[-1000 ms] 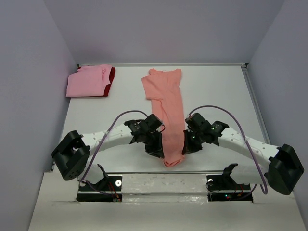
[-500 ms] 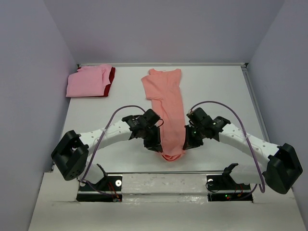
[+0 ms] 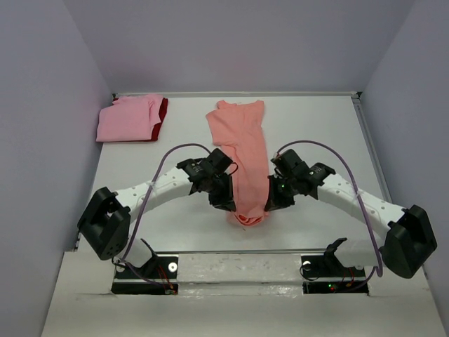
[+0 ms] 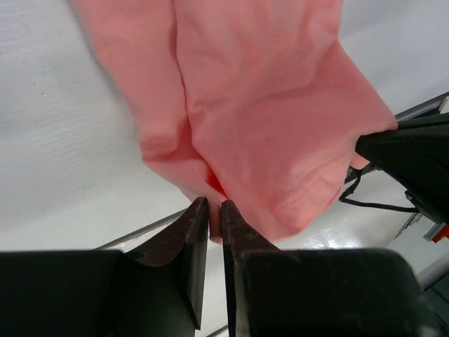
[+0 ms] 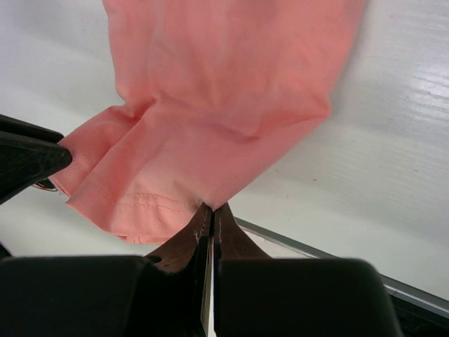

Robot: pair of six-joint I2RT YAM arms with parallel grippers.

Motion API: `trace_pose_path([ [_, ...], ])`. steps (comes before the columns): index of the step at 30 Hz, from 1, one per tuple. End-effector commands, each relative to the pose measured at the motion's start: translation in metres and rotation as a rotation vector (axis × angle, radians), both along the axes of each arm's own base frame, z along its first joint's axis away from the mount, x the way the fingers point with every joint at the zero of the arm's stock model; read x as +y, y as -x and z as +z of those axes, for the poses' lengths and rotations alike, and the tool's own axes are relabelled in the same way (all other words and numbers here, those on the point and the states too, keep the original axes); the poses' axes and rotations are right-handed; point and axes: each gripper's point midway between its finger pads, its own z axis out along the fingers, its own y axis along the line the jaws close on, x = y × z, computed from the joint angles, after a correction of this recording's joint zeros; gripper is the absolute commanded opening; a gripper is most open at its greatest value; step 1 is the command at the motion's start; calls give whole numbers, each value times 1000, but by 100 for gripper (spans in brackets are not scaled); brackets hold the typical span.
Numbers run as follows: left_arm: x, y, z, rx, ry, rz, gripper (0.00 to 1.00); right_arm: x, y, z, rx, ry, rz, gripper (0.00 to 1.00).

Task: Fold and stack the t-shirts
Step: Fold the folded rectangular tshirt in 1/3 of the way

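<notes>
A salmon-orange t-shirt [image 3: 242,151], folded into a long narrow strip, lies down the middle of the table. Its near end is lifted and curled back. My left gripper [image 3: 226,204] is shut on the hem's left corner [image 4: 210,184], and my right gripper [image 3: 270,204] is shut on the right corner [image 5: 217,189]. A lighter pink t-shirt [image 3: 126,118] lies folded at the far left on top of a dark red t-shirt [image 3: 163,112], of which only an edge shows.
The table's near metal edge [image 3: 238,251] runs on the near side of both grippers. Grey walls close in the table on the left, right and far side. Each arm's cable [image 3: 175,151] loops above its wrist.
Both grippers have moved away from the near edge towards the far side, carrying the salmon shirt's hem with them. The strip's near end now curls up and back.
</notes>
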Motion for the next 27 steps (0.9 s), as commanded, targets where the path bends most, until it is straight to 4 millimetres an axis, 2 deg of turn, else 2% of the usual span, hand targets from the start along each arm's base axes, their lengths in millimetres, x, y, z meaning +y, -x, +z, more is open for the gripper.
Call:
trace_pose_path([
  [1,2,-11,10,-28,-5,-9,23,4,-21,19,-63,-17,-6,0],
  [13,25,-47,19,-73,-43,35,23,1,-48,26,-84,-10,-17,0],
  [20,27,-64,24,-92,-55,35,23,-1,-64,31,-99,-12,-24,0],
  [27,26,-70,21,-85,-60,34,23,-1,-79,37,-105,-24,-33,0],
])
